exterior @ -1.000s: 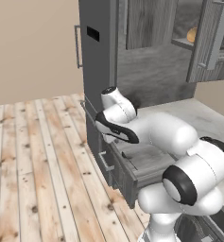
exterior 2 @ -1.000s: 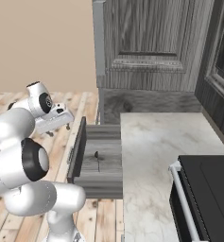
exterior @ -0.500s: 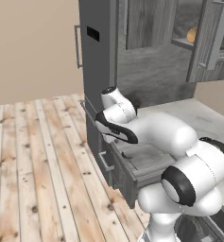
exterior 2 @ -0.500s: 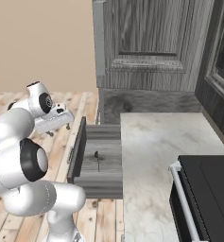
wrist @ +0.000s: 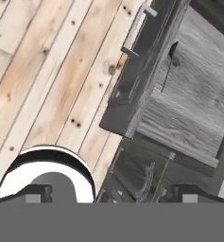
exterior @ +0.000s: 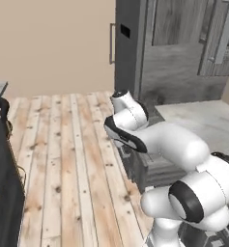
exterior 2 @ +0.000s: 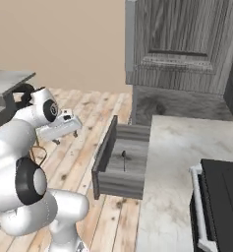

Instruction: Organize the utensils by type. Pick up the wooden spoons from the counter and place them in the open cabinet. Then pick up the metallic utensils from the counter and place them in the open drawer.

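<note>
The pincer (exterior 2: 63, 137) hangs out over the plank floor (exterior 2: 88, 123), to the side of the kitchen units, with its jaws spread wide and nothing between them. In the hand view the two dark fingertips (wrist: 38, 193) stand far apart at the bottom, with floorboards, cupboard fronts and the open drawer beyond them.

Nearest to the pincer is the drawer (exterior 2: 119, 170), pulled well out from under the counter (exterior 2: 182, 162). From the pincer it lies just across a strip of floor, lower than the pincer. Its short silver bar handle (wrist: 133, 31) sits on the dark front panel that faces the pincer. Inside, on the grey wood-grain bottom, lies one thin dark-looking utensil (exterior 2: 124, 160) with a small rounded head and a slim stem, lying roughly along the drawer's length and apart from the walls. The hand view shows the same slim piece (wrist: 168, 66) lying on the drawer floor. Whether a second piece lies with it I cannot tell.

Beyond the drawer, further from the pincer, the pale marbled counter runs back toward the wall.

Further still, and above the pincer, rises the tall dark grey cabinet (exterior 2: 187, 44) with panelled doors. In the left base view one of its doors (exterior: 221, 41) stands ajar at the far upper right; what is on its shelf I cannot make out.
</note>
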Tool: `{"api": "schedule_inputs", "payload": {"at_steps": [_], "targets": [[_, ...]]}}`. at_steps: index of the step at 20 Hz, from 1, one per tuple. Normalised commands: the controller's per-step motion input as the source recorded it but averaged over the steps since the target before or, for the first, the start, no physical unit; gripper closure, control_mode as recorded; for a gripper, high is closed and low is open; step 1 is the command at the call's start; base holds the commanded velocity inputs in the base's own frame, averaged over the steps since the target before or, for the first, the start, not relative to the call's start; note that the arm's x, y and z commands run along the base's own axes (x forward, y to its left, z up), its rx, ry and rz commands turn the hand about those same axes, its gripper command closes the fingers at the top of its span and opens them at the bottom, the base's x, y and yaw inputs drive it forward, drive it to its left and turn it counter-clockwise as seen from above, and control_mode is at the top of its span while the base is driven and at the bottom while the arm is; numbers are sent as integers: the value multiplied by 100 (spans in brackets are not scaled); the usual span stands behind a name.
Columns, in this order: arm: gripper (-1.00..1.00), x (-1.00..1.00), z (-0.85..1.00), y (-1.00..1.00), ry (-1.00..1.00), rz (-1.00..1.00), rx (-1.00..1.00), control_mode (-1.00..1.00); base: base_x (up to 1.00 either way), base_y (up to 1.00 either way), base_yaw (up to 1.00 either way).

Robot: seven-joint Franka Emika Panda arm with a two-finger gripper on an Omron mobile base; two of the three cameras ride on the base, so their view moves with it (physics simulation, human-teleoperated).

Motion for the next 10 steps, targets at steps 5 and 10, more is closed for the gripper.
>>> {"api": "schedule_inputs", "payload": {"at_steps": [5,10], "targets": [[-100,0,0,0,0,0,0,100,-34,27,99],[-100,0,0,0,0,0,0,100,-24,20,100]]}}
